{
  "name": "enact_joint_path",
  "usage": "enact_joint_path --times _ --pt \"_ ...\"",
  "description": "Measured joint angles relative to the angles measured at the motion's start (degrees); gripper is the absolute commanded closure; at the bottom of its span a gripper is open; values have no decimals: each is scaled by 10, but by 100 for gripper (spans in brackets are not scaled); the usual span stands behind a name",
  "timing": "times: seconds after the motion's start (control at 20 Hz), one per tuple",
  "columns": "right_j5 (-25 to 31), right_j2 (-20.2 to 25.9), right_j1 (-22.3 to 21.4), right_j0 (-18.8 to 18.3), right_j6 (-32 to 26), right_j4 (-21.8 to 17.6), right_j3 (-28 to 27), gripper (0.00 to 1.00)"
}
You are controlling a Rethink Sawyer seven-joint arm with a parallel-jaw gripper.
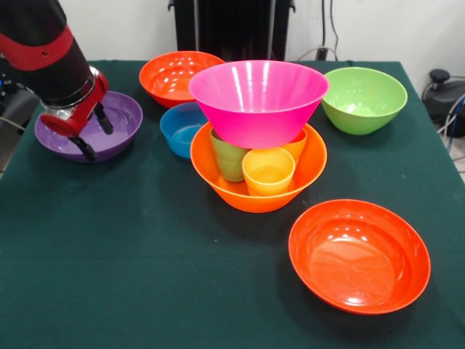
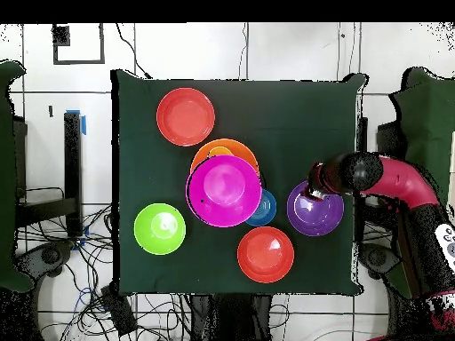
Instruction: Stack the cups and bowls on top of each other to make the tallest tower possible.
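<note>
The tower stands mid-table. Its base is a large light orange bowl holding a green cup, a yellow cup and an orange cup, all upright. A large pink bowl rests on the cups. My gripper is open at the purple bowl. One finger hangs inside the bowl and the other at its near rim. A small blue bowl sits beside the tower.
One red-orange bowl stands behind the tower, another near the table's front right. A lime green bowl sits at the back right. Dark green cloth covers the table.
</note>
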Motion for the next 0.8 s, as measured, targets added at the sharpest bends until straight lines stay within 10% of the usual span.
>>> enact_joint_path --times 0.8 --pt "0 0 20 -5 0 0 0 0"
